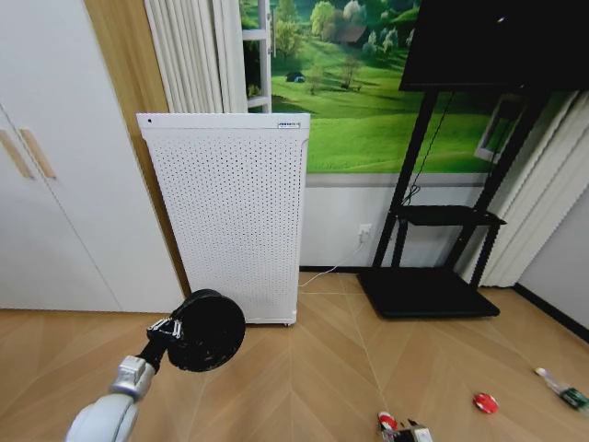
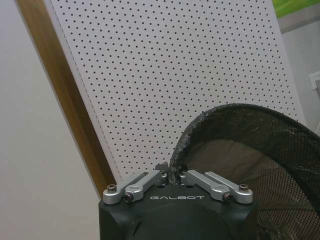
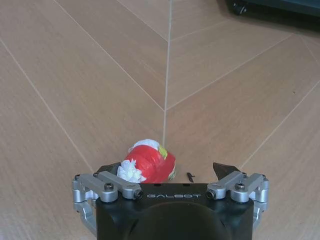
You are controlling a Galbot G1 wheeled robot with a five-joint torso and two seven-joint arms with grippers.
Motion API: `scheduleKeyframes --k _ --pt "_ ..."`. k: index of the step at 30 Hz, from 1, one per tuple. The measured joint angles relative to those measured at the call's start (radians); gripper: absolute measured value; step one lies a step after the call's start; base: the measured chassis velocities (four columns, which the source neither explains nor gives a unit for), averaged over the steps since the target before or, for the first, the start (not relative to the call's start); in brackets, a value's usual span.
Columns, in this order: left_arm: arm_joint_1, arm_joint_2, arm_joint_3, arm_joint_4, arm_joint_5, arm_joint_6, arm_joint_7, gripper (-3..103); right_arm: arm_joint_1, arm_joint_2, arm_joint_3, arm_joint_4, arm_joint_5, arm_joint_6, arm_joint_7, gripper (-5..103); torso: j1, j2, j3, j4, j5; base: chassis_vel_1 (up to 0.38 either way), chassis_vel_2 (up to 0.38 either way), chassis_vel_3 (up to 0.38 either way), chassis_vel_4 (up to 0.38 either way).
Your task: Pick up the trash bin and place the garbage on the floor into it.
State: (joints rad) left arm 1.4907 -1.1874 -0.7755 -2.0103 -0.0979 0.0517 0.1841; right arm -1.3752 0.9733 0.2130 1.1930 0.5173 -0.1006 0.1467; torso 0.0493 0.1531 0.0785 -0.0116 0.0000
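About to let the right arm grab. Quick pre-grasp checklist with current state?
1. Bin held: ok. Left gripper is shut on its rim, and the bin hangs clear of the floor.
2. Right gripper open: ok, fingers spread wide.
3. Red-and-white scrap between the fingers: ok, though it sits nearer one finger than the other.
4. Gripper height over the scrap: ok, fingertips are down level with it.
5. Other garbage accounted for: ok. Red scrap and bottle lie on the floor to the right.
6. Bin mouth ready under the drop: not ok, it is tipped sideways, off to the left.
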Motion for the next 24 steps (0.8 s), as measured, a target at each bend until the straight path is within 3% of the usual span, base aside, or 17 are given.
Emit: scheduleKeyframes --k 20,24 --pt "0.001 -0.005 0.006 0.017 0.015 -0.014 0.001 4 0.084 0.039 -0.042 -0.097 -0.008 0.008 0.0 103 0.0 0.0 0.0 0.0 0.0 0.0 0.0 0.0 0.0" --pt "0.004 -0.005 0.006 0.017 0.015 -0.016 0.001 4 0.089 0.038 -0.047 -0.103 -0.008 0.007 0.0 99 0.0 0.0 0.0 0.0 -0.0001 0.0 0.0 0.0 0.0"
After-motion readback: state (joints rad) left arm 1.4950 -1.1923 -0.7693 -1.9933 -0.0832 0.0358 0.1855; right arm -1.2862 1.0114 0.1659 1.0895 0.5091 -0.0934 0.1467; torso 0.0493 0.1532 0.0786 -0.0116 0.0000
